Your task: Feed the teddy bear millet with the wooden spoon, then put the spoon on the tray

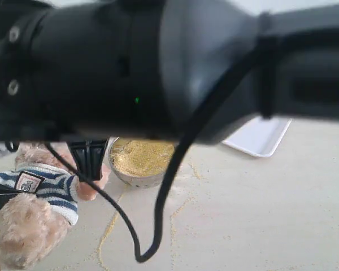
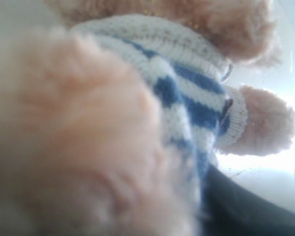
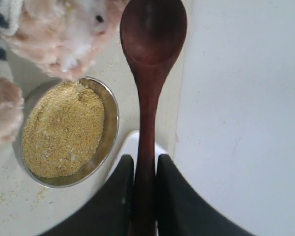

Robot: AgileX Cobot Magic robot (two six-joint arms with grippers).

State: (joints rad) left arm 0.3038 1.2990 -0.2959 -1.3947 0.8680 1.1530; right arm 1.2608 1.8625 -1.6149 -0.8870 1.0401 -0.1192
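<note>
The teddy bear (image 1: 31, 209) sits at the lower left in its striped shirt, and its fur and shirt (image 2: 187, 93) fill the left wrist view. The left gripper's jaws are hidden there; only a dark shape shows at one corner. The right gripper (image 3: 144, 164) is shut on the handle of the wooden spoon (image 3: 150, 73). The spoon's oval bowl looks empty and hangs close beside the bear's pale muzzle (image 3: 81, 34). Below it, the metal bowl (image 3: 110, 128) holds a heap of millet (image 3: 64, 130). The bowl of millet (image 1: 141, 157) stands beside the bear's paw, and the white tray (image 1: 263, 138) lies behind it to the right.
A large black arm (image 1: 158, 68) close to the exterior camera blocks the upper half of that view. Its cable (image 1: 133, 237) loops down over the table. A black ribbed part (image 1: 89, 158) hangs by the bear's paw. Thin millet trails (image 1: 108, 228) lie scattered on the pale tabletop.
</note>
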